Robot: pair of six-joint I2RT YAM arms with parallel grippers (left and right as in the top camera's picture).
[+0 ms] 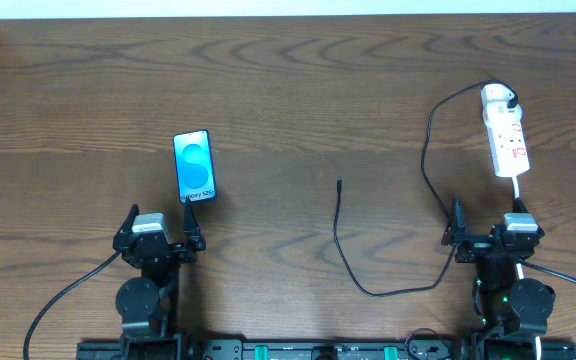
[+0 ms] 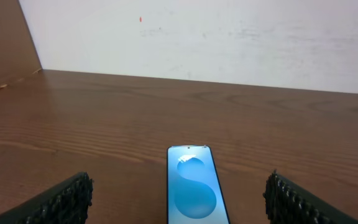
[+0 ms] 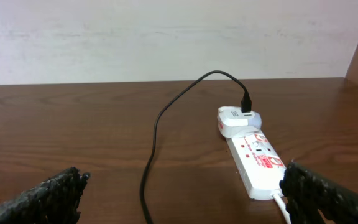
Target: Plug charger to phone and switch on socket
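Observation:
The phone [image 1: 194,166] lies flat on the table at the left, its blue screen up; it also shows in the left wrist view [image 2: 193,185]. My left gripper [image 1: 161,226] is open and empty just in front of the phone, its fingertips [image 2: 179,196] short of it without touching. The black charger cable [image 1: 430,165] runs from a white adapter [image 1: 498,98] on the socket [image 1: 508,142], loops forward and ends in a free plug tip [image 1: 339,183] mid-table. My right gripper [image 1: 488,222] is open and empty just in front of the socket [image 3: 253,160], beside the cable [image 3: 156,140].
The socket's white cord [image 1: 519,190] runs from its near end toward the right arm. A pale wall [image 2: 197,37] stands behind the table's far edge. A wooden side panel [image 2: 5,37] rises at the far left.

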